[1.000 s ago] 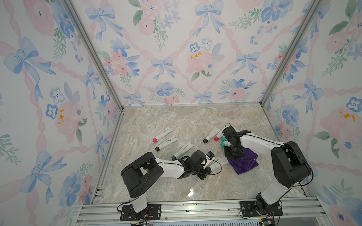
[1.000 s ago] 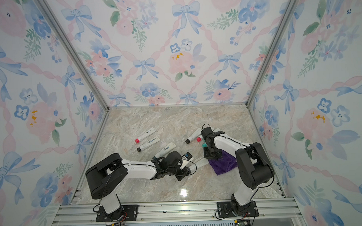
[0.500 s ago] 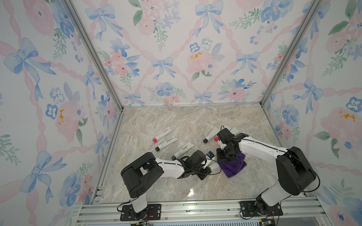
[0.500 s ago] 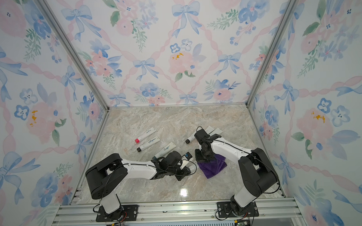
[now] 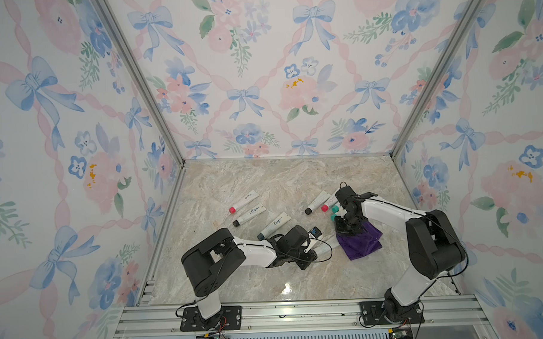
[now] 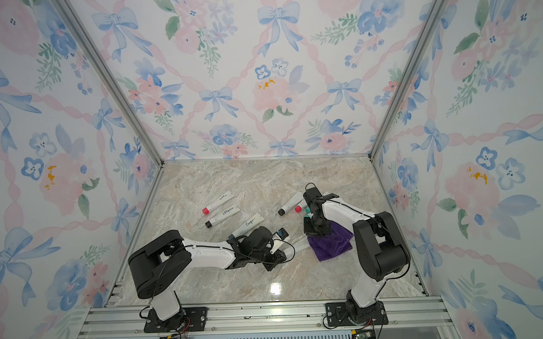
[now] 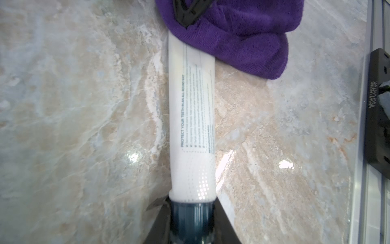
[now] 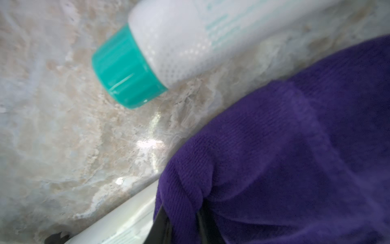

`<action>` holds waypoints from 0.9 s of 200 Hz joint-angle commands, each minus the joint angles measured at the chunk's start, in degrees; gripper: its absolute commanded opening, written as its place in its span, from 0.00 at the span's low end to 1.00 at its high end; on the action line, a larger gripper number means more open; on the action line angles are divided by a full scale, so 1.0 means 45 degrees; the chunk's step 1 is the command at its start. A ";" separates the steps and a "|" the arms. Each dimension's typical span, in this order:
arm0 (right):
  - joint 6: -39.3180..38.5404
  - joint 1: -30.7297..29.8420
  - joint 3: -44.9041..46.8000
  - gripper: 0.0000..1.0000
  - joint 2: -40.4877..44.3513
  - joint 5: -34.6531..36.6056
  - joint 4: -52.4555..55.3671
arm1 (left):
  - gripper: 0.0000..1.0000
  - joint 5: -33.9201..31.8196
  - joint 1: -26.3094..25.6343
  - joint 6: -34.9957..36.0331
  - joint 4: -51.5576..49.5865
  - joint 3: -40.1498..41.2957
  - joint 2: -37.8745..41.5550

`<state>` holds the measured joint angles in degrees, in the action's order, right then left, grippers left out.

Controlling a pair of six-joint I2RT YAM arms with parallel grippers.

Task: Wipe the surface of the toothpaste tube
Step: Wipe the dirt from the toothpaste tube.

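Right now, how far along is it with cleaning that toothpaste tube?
Done: the left jaws are shut on the toothpaste tube at its dark cap, and the right jaws are shut on the purple cloth. In hand: the cloth covers the tube's far end. Left: most of the printed side shows bare, so it likely needs wiping toward the cap.

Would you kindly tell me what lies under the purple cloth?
The far end of the white toothpaste tube runs under the purple cloth; its tip is covered from view.
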<state>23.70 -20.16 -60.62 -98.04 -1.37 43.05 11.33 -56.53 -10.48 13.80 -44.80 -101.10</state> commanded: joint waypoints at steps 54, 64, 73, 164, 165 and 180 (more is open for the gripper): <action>0.0260 -0.1423 0.0318 0.20 0.1095 -0.1421 0.0351 | 0.24 -0.0375 0.0080 0.0149 -0.0576 0.0228 -0.0278; 0.0420 -0.1700 0.0493 0.20 0.1331 -0.1879 0.0228 | 0.24 -0.0402 0.0080 0.0126 -0.0587 0.0228 -0.0268; 0.0577 -0.1937 0.0635 0.20 0.1523 -0.2206 0.0092 | 0.24 -0.0425 0.0082 0.0137 -0.0572 0.0227 -0.0273; -0.0056 -0.0866 0.0534 0.20 -0.0163 0.0857 0.0501 | 0.24 -0.0487 0.0077 0.0153 -0.0585 0.0262 -0.0248; -0.0074 -0.0849 0.0509 0.20 -0.0194 0.0922 0.0526 | 0.24 -0.0487 0.0080 0.0147 -0.0576 0.0265 -0.0248; -0.0198 -0.0607 0.0287 0.19 -0.0400 0.1515 0.0726 | 0.24 -0.0507 0.0082 0.0156 -0.0587 0.0286 -0.0231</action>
<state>24.60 -25.76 -59.33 -95.48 -6.83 43.75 10.96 -56.53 -10.48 13.89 -44.80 -101.10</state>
